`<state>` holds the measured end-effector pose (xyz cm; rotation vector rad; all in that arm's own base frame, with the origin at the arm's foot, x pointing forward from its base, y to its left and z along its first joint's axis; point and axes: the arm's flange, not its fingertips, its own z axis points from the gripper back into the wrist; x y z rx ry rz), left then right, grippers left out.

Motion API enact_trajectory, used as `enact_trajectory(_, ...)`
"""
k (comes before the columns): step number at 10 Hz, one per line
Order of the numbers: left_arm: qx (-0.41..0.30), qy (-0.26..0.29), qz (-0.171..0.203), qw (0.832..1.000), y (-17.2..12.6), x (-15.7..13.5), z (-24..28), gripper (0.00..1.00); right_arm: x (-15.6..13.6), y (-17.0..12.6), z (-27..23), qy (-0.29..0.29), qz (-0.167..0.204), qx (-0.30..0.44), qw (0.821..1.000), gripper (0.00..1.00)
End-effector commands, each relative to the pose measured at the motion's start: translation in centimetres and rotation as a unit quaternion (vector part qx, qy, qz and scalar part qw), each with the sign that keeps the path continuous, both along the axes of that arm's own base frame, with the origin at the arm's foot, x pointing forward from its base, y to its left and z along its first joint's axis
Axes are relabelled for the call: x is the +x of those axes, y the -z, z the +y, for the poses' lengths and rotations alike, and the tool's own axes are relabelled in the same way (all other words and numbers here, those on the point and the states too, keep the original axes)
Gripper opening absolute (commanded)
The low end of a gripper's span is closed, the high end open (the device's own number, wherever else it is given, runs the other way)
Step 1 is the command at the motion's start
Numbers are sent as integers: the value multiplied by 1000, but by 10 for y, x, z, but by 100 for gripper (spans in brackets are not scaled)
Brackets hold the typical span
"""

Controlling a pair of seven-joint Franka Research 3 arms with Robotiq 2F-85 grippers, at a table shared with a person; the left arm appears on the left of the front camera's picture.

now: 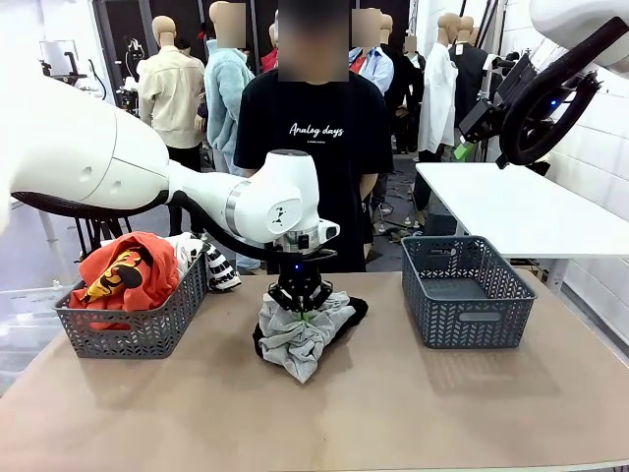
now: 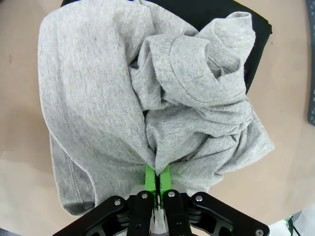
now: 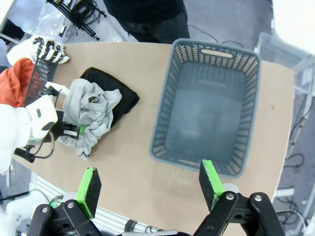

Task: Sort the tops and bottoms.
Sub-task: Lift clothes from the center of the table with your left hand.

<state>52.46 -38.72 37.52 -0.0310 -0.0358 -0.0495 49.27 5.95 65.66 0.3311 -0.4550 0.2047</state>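
Observation:
A crumpled light grey top (image 1: 303, 337) (image 2: 147, 93) (image 3: 88, 110) lies mid-table on the black bottoms (image 1: 356, 313) (image 2: 246, 29) (image 3: 120, 96). My left gripper (image 1: 300, 303) (image 2: 157, 174) (image 3: 74, 130) comes down on the pile and is shut on a fold of the grey top. An orange top (image 1: 126, 270) (image 3: 17, 81) and a white top with black print (image 1: 208, 258) (image 3: 44, 49) fill the left basket (image 1: 138, 324). High above the table, my right gripper (image 3: 150, 184) hangs open with nothing between its fingers.
An empty grey basket (image 1: 462, 292) (image 3: 206, 105) stands at the table's right. A person in a black tee (image 1: 314, 138) stands at the far edge. Bare tabletop lies in front of the pile. A white table (image 1: 521, 206) stands behind on the right.

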Motion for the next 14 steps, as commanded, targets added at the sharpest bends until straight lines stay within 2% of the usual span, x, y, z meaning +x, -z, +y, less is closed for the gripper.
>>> enact_trajectory(1, 3, 13, -2, 1000, -52, 24, 15, 0, 1, -2, 2, 7, 9, -8, 1000, 100)
enact_trajectory(2, 12, 5, -41, 999, -110, 43, 35, 0, 1, -2, 2, 7, 9, -8, 1000, 100)
enact_trajectory(3, -10, -19, -90, 996, -163, 55, 58, 0, 1, -2, 2, 7, 9, -8, 1000, 100)
enact_trajectory(4, -16, -30, -111, 993, -191, 59, 65, 0, 1, -2, 2, 7, 9, -8, 1000, 100)
enact_trajectory(5, -35, -25, -115, 992, -209, 60, 66, 0, 1, -2, 2, 7, 9, -8, 1000, 100)
enact_trajectory(7, -57, -14, -153, 986, -242, 52, 67, 0, 1, -2, 2, 7, 9, -8, 1000, 100)
enact_trajectory(9, -75, 22, -180, 981, -260, 35, 54, 0, 1, -2, 2, 7, 9, -8, 1000, 100)
enact_trajectory(12, -61, 21, -174, 983, -260, 23, 50, 0, 1, -2, 2, 7, 9, -8, 1000, 100)
enact_trajectory(14, -73, 18, -171, 982, -263, 33, 39, 0, 1, -2, 2, 7, 9, -8, 1000, 100)
